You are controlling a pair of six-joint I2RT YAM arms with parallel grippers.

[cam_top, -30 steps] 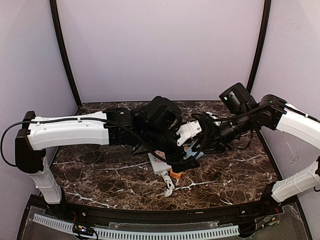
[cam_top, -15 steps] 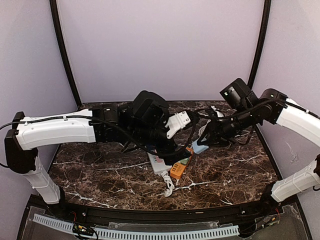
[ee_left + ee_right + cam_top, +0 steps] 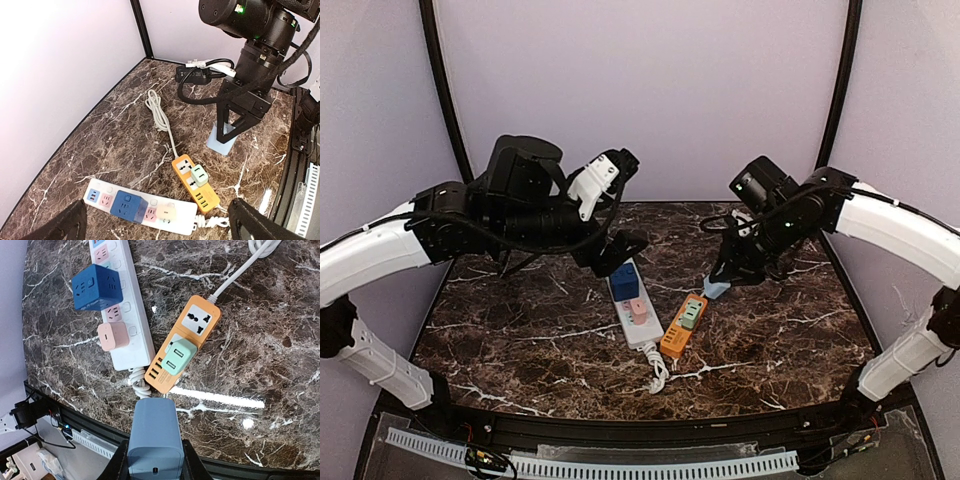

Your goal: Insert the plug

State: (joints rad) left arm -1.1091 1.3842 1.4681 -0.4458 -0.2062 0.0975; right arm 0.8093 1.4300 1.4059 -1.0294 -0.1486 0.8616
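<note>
Right gripper (image 3: 721, 282): I log its jaws pinching the pale blue plug (image 3: 154, 436), which sits in no socket and is held close to the corded end of the orange power strip (image 3: 680, 328); that strip carries a green adapter (image 3: 690, 313). Left gripper (image 3: 159, 227): I log its jaws spread wide and gripping nothing, raised over the white power strip (image 3: 642, 330), which carries a blue cube adapter (image 3: 622, 277) and a pink plug (image 3: 638, 310). Both strips lie side by side on the marble table (image 3: 510, 340).

table (image 3: 520, 340): dark marble | lying: white power strip (image 3: 648, 336); orange power strip (image 3: 672, 343); cord (image 3: 159, 112)
</note>
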